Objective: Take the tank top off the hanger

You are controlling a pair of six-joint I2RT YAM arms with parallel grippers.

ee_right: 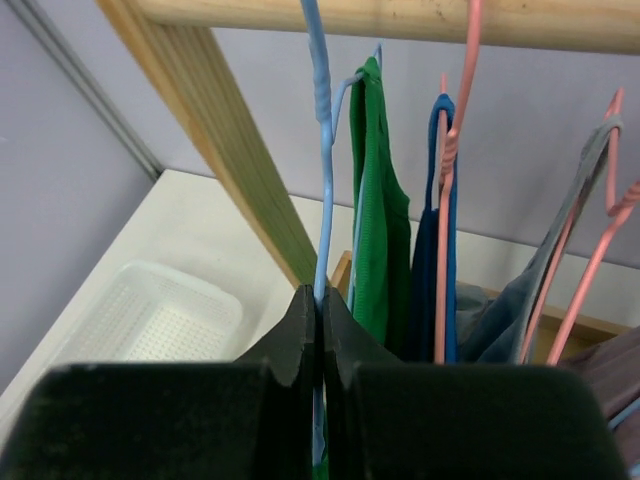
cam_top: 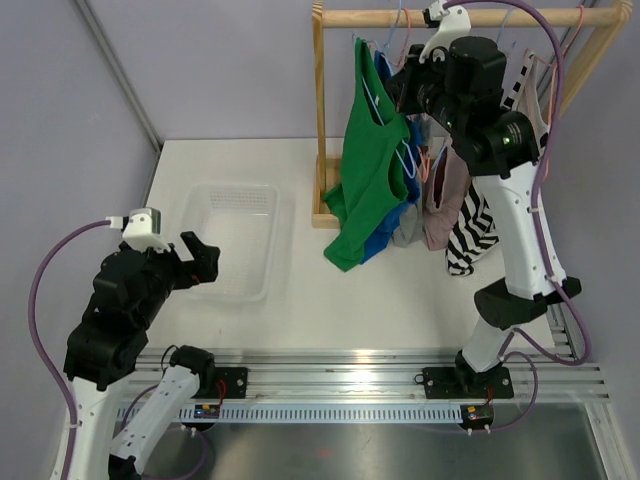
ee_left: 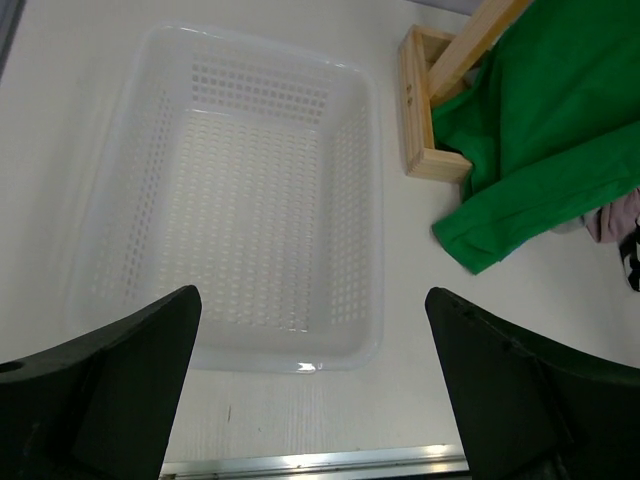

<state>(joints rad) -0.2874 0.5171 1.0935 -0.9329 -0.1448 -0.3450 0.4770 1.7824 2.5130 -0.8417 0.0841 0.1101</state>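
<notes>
The green tank top [cam_top: 368,170] hangs on a light blue wire hanger [ee_right: 320,150] at the left end of the wooden rack rail [cam_top: 470,17]. Its lower hem trails onto the table, as the left wrist view [ee_left: 540,130] shows. It hangs edge-on in the right wrist view [ee_right: 380,240]. My right gripper [cam_top: 402,85] is up by the rail, and its jaws [ee_right: 321,300] are shut on the blue hanger wire just below the hook. My left gripper [cam_top: 200,258] is open and empty [ee_left: 311,296], held above the near edge of the basket.
A white perforated basket [cam_top: 274,240] sits left of the rack and also shows in the left wrist view [ee_left: 375,200]. The rack's wooden post [ee_right: 230,150] and base [ee_left: 420,100] stand beside the top. Navy [ee_right: 440,260], mauve [cam_top: 440,200] and striped [cam_top: 470,235] garments hang on pink hangers [ee_right: 470,60] to the right.
</notes>
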